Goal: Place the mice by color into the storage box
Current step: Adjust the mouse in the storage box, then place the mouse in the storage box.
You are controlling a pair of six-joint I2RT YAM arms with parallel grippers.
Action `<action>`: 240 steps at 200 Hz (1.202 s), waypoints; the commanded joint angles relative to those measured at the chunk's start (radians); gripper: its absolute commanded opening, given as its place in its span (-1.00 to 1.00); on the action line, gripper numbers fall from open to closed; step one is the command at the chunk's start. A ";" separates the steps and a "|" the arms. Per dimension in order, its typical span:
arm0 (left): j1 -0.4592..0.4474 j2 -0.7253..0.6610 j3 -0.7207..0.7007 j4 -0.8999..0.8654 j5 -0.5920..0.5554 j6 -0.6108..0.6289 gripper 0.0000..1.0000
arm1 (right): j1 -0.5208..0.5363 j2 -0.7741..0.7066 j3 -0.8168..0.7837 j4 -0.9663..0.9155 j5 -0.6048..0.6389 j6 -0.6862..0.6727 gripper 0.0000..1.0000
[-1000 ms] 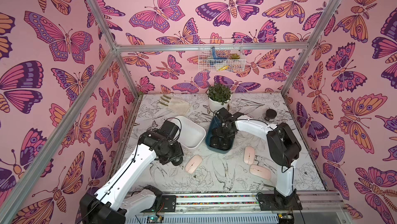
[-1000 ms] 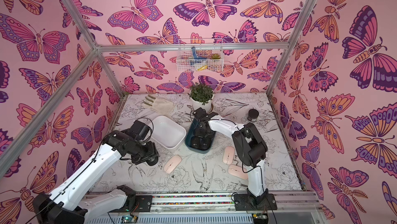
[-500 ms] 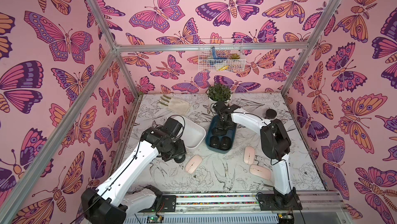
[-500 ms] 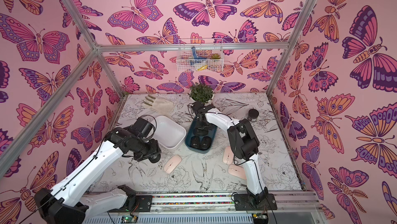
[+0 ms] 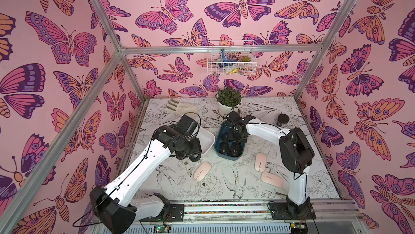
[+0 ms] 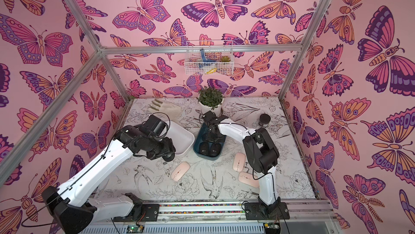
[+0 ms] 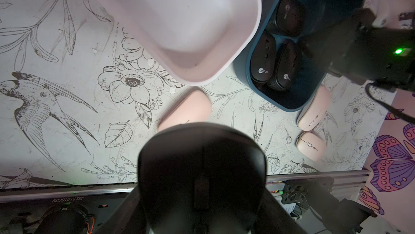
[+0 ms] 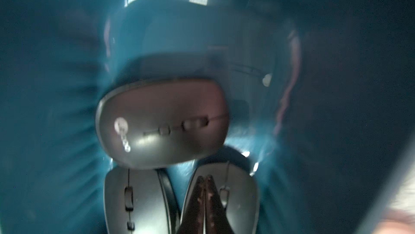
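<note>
While three pink mice (image 5: 202, 171) lie loose on the table (image 5: 170, 184) nearest the rail, the left gripper (image 5: 192, 153) just behind them clamps a black mouse (image 7: 202, 158) by its sides, beside the empty white box (image 5: 208, 139). These light, rigid, glossy shells probably slip unless pinched across the narrow flanks. Farthest back, the right gripper (image 8: 205, 191), tips pressed together and empty, sits in the blue box (image 5: 229, 158) over three black mice (image 5: 224, 148).

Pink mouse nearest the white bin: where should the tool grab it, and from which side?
Straight down on the pink mouse, pinching its two long edges at mid-length. It lies flat, top up, diagonal on the table, so turn the grip square to its centre slit; bare table shows along both edges.
</note>
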 commanded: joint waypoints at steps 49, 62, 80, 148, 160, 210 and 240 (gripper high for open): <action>-0.030 0.029 0.083 -0.010 -0.001 0.010 0.14 | -0.032 0.074 0.046 0.009 0.023 0.046 -0.84; -0.044 0.058 0.094 -0.009 -0.003 0.009 0.14 | -0.042 0.086 0.065 0.009 0.044 0.042 -0.84; -0.067 0.085 0.114 -0.009 -0.005 0.010 0.14 | -0.058 0.118 0.113 0.002 0.034 0.036 -0.83; -0.142 0.209 0.233 -0.003 -0.024 0.037 0.13 | -0.086 0.159 0.187 0.050 -0.011 0.000 -0.67; -0.152 0.242 0.255 0.003 -0.026 0.050 0.12 | -0.091 0.139 0.162 0.083 -0.038 -0.012 -0.56; -0.177 0.440 0.435 0.025 -0.019 0.154 0.07 | -0.096 -0.156 -0.106 0.207 -0.128 -0.033 -0.22; -0.180 0.628 0.622 0.023 -0.007 0.236 0.08 | -0.104 -0.364 -0.228 0.210 -0.132 -0.017 -0.11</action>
